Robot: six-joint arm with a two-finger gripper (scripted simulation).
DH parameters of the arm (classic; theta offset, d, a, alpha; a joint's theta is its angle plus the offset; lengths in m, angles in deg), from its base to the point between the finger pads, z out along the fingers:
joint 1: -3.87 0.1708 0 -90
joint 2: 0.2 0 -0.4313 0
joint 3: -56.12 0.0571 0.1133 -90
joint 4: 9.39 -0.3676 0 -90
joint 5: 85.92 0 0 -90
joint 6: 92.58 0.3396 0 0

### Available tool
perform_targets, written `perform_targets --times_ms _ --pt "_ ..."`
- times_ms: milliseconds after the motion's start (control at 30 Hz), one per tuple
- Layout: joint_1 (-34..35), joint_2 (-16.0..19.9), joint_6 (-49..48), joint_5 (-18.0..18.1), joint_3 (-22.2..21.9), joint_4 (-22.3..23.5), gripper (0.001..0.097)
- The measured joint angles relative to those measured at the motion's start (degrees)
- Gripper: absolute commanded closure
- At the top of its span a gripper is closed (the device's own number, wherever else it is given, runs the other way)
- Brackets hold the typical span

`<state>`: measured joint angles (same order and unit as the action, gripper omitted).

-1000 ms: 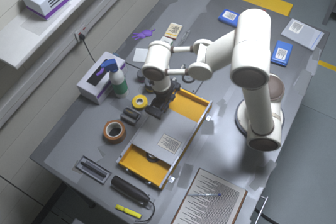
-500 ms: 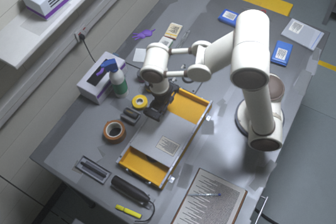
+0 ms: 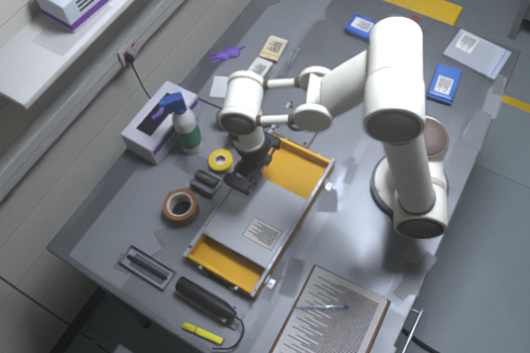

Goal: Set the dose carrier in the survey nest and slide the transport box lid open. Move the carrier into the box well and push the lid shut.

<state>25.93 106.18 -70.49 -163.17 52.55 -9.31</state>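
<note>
The transport box [image 3: 263, 214] is a yellow tray lying in the middle of the table, with its grey labelled lid [image 3: 258, 221] over the middle so that yellow shows at both ends. The gripper [image 3: 243, 182] is closed and sits at the far edge of the lid, by the open well [image 3: 293, 167]. I cannot make out what it holds. The dark survey nest [image 3: 206, 182] sits just left of the gripper; the dose carrier is not clearly visible.
Behind the box stand a green spray bottle [image 3: 187, 127] and a white-purple box [image 3: 154, 127]. A yellow tape roll [image 3: 220, 160] and a brown tape roll [image 3: 180, 206] lie left of the box. A dark handset [image 3: 204, 299] and a clipboard [image 3: 332, 318] lie at the near edge.
</note>
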Motion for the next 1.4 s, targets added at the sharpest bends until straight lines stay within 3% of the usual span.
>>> perform_targets --times_ms 1400 --pt "3.9 2.1 3.9 -0.8 -2.9 0.0 0.0933"
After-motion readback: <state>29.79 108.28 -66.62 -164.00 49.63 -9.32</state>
